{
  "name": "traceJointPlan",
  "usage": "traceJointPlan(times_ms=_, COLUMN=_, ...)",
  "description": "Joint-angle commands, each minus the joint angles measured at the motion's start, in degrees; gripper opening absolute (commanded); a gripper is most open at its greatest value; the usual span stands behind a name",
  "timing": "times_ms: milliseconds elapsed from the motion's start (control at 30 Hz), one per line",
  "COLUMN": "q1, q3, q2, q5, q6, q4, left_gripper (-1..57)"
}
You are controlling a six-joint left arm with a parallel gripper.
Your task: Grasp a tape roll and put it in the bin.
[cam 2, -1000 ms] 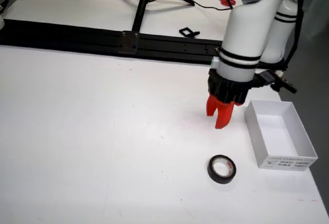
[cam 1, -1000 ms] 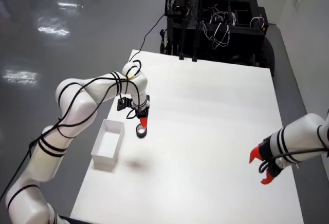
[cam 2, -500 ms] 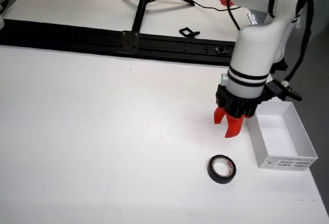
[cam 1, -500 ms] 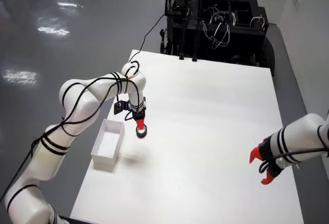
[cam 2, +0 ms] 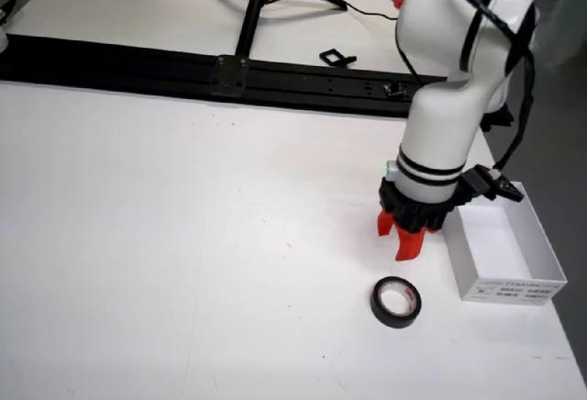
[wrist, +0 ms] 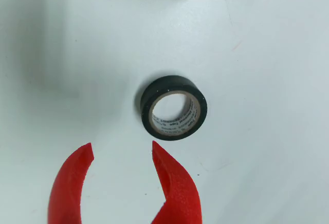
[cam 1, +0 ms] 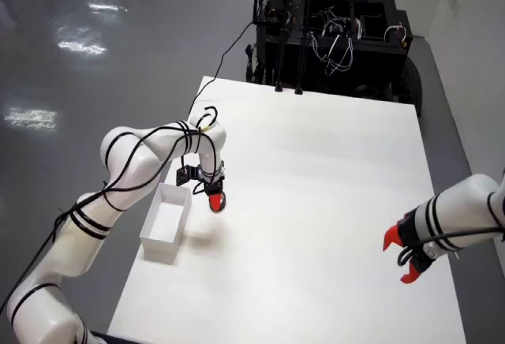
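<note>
Tape roll (cam 2: 395, 302) — glossy black ring, pale printed core, lying flat on my smooth white counter (cam 2: 165, 253) beside the white rectangular bin (cam 2: 504, 254). Hand (cam 2: 404, 235) — red curved fingers spread, holding nothing, just short of it.

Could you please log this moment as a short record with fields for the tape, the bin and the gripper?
tape roll: black tape roll lying flat on the white table, untouched
bin: white open box, nothing visible inside, beside the tape
gripper: red-fingered gripper open, above the table, short of the tape
second arm: at the table's far edge in the overhead view, not involved
</note>
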Motion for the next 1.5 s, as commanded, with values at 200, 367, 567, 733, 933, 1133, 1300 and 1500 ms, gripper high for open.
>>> traceJointPlan(times_ms=200, q1=1.5, q3=-0.2, q2=5.3, q5=-4.4, q6=0.6, q4=0.3, left_gripper=24.5)
traceJointPlan(times_ms=367, q1=1.5, q3=-0.2, q2=6.4, q5=-5.6, q6=0.7, q4=0.3, left_gripper=24.3)
traceJointPlan(times_ms=567, q1=1.5, q3=-3.0, q2=7.9, q5=-6.2, q6=0.8, q4=0.6, left_gripper=24.3)
traceJointPlan(times_ms=733, q1=1.5, q3=-5.9, q2=9.4, q5=-6.0, q6=1.5, q4=0.8, left_gripper=24.0)
traceJointPlan(times_ms=933, q1=1.6, q3=-6.0, q2=10.1, q5=-6.1, q6=1.6, q4=1.1, left_gripper=22.9)
traceJointPlan(times_ms=1133, q1=1.5, q3=-6.0, q2=10.4, q5=-5.9, q6=1.6, q4=1.1, left_gripper=16.6)
traceJointPlan(times_ms=1300, q1=1.3, q3=-6.0, q2=10.5, q5=-5.4, q6=1.6, q4=0.9, left_gripper=-0.8)
traceJointPlan(times_ms=1500, q1=-0.2, q3=-9.0, q2=11.7, q5=-0.6, q6=3.2, q4=0.4, left_gripper=-0.7)
